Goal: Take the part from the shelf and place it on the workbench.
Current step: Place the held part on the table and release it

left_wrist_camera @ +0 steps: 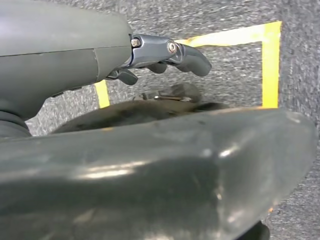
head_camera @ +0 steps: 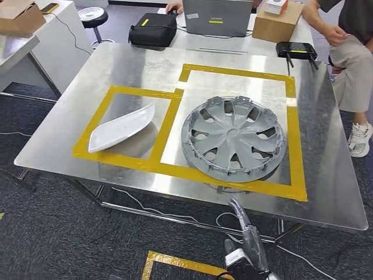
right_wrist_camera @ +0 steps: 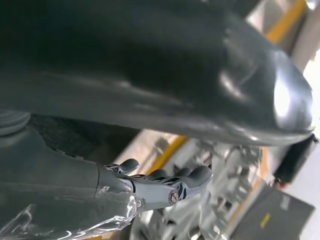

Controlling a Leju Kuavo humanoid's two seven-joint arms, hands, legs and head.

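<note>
Grey plastic wheel cover (head_camera: 233, 138) lies flat in the larger yellow-taped box on the steel tabletop (head_camera: 132, 64), so placing looks done; the right robot hand (head_camera: 247, 236), fingers loosely spread and empty, next needs only to draw clear.

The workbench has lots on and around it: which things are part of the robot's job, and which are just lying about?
Part of the job:
- grey wheel cover
- white curved panel
- workbench with yellow tape frames

Lying about:
- laptop
- black bag
- cardboard box
- black controller
- stool
</note>
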